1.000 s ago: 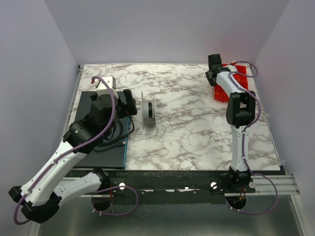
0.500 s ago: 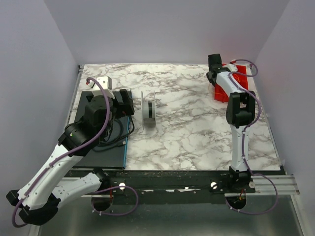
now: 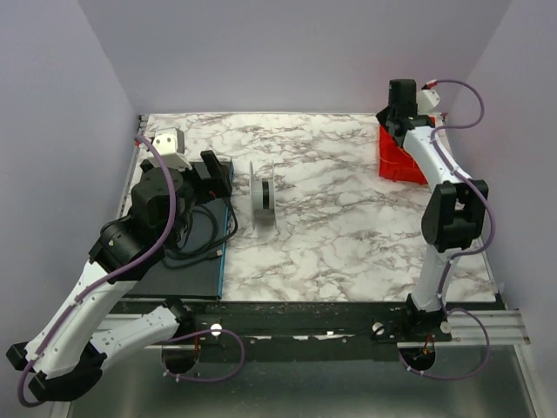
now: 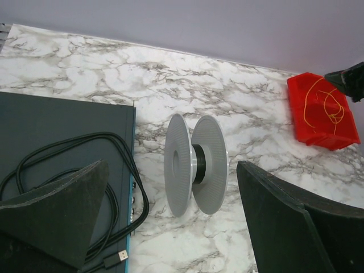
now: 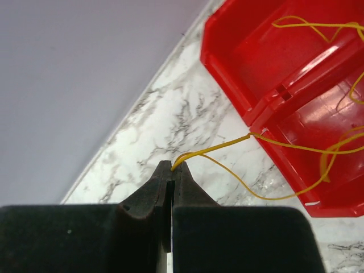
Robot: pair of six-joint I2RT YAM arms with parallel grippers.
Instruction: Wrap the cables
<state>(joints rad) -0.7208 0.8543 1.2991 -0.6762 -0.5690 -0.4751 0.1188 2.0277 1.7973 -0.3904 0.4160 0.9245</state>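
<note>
The thin yellow cable (image 5: 227,145) lies in loose loops in a red bin (image 5: 296,62) at the table's far right; the bin (image 3: 399,159) and its yellow loops (image 4: 325,105) also show in the other views. My right gripper (image 5: 173,166) is shut on a bend of the cable, held above the marble beside the bin; it shows in the top view (image 3: 402,96). A grey spool (image 3: 264,195) with a black core stands on edge mid-table, also in the left wrist view (image 4: 196,164). My left gripper (image 3: 215,174) is open and empty, left of the spool.
A dark mat (image 3: 187,266) at the table's left edge carries coiled black cords (image 4: 74,162) with a USB plug (image 4: 118,257). White walls close the table on three sides. Purple hoses run along both arms.
My right gripper has risen and moved back-right from the bin with the yellow cable pinched. My left arm has drawn back to the left, a little away from the spool.
</note>
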